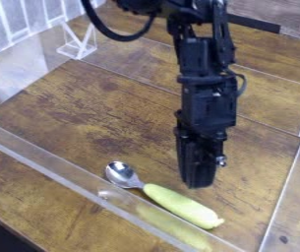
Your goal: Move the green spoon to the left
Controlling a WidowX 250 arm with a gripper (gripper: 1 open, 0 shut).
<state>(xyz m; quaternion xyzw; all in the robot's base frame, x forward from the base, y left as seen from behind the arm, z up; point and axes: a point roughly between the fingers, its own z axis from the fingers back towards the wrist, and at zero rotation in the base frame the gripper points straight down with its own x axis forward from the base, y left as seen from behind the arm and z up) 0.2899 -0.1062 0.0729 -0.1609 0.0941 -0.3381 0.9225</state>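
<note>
The green spoon (pixel 179 204) lies flat on the wooden table near the front acrylic wall. Its silver bowl (pixel 121 175) points left and its yellow-green handle runs toward the lower right. My gripper (pixel 199 177) hangs steeply downward just above and behind the handle's middle, apart from it. The dark fingers look pressed together with nothing between them. A pale reflection of the handle shows in the acrylic below the spoon.
A clear acrylic wall (pixel 54 167) runs along the table's front edge, and another (pixel 291 187) stands at the right. A white rack (pixel 74 39) sits at the back left. Bare wood (pixel 87 113) stretches left of the spoon.
</note>
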